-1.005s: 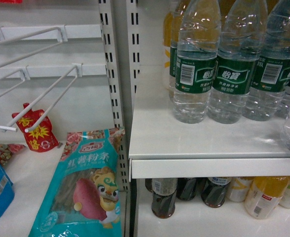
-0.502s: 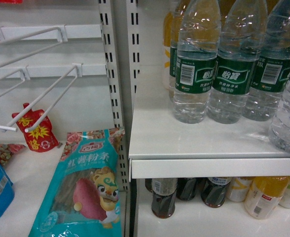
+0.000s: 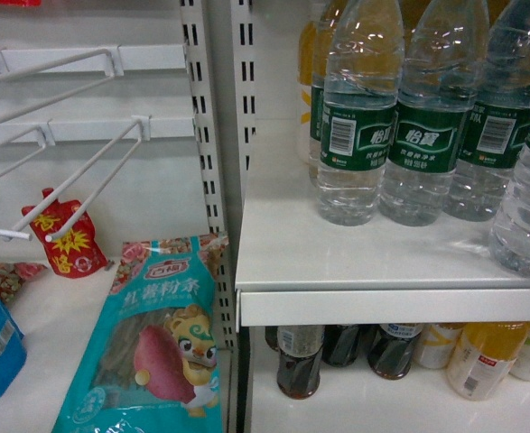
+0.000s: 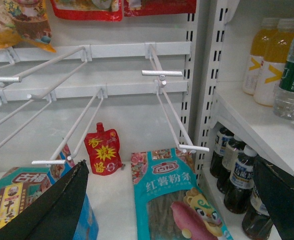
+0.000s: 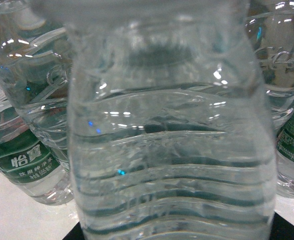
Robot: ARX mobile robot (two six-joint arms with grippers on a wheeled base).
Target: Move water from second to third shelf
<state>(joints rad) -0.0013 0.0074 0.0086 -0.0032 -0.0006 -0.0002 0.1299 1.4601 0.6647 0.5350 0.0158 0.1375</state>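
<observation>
One water bottle (image 3: 526, 207) sits at the right edge of the white shelf (image 3: 337, 262), just beside the row of green-label bottles (image 3: 423, 135). The right wrist view is filled by its ribbed body; right pincer just visible at the bottom, on both sides of it, can't tell if it's clamped. Left pincer (image 4: 172, 200) hangs spread open and empty by the snack hooks (image 4: 172, 100). Risk: neighbours packed close, so a skewed lift could knock them over.

green water bottle labels (image 3: 427, 137) read 怡寶 | teal snack bag (image 3: 153, 343) read 红薯粉条 — red logo too small to read | red pouch (image 3: 66, 239) — yellow signs, unclear
</observation>
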